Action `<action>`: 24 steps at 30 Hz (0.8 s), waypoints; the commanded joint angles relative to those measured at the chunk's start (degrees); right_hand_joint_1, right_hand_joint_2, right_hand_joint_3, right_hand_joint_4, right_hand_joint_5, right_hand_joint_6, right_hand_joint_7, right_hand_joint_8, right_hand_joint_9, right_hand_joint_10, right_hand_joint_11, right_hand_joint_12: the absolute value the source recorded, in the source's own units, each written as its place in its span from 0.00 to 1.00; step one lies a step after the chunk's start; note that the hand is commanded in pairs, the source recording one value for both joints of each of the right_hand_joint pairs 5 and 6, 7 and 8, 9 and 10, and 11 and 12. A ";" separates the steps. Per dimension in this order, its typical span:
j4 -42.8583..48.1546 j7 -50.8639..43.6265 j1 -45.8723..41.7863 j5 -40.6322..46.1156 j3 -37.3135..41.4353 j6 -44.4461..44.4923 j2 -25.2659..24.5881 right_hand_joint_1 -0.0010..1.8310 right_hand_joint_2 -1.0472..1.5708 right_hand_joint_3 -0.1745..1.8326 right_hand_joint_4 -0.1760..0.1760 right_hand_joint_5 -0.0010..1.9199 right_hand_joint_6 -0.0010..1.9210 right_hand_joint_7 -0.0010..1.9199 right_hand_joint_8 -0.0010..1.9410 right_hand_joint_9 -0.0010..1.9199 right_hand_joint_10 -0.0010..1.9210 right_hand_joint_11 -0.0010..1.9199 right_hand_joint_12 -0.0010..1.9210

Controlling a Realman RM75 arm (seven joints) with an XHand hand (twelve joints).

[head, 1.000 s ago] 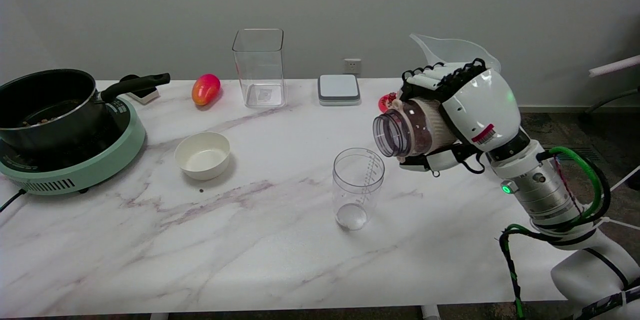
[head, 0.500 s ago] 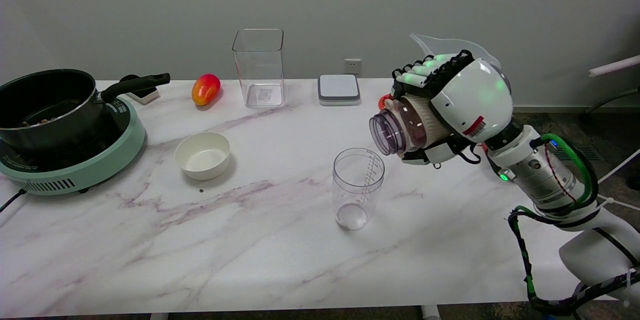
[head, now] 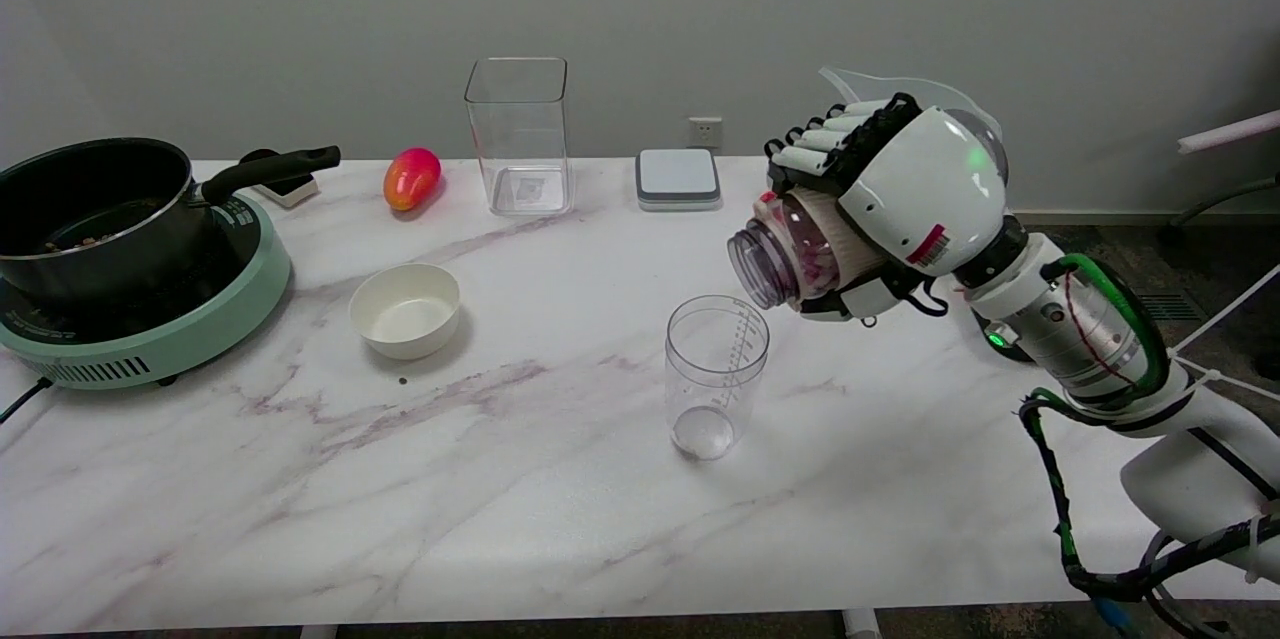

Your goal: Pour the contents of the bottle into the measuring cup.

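My right hand (head: pixel 880 194) grips a clear plastic bottle (head: pixel 785 259) with dark reddish contents, lying on its side in the air. The bottle's open mouth points left and slightly down, just above and to the right of the measuring cup's rim. The clear measuring cup (head: pixel 714 377) stands upright on the marble table (head: pixel 500 479), with printed graduations on its wall and nothing visible inside. The hand's fingers wrap over the bottle's top and hide most of its body.
A white bowl (head: pixel 406 309) sits left of the cup. A black pot (head: pixel 95 209) rests on a green cooker (head: pixel 150 329) at far left. At the back are a mango (head: pixel 411 178), a tall clear container (head: pixel 518 135), a grey scale (head: pixel 678 178) and a clear jug (head: pixel 900 94).
My right hand has carried the bottle a little left and tipped its mouth further down towards the cup. The contents have slid nearer the neck. The cup has not moved.
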 commanded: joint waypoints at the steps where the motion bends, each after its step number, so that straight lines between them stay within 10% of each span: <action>1: 0.91 0.49 0.99 -6.21 -0.36 -1.80 0.31 0.68 0.97 0.21 0.50 0.98 0.98 0.94 0.93 0.81 0.81 0.71 0.71; 24: 1.97 -0.37 2.59 -11.57 0.84 -3.07 0.72 0.67 0.99 0.21 0.50 1.00 1.00 0.95 0.94 0.82 0.82 0.71 0.71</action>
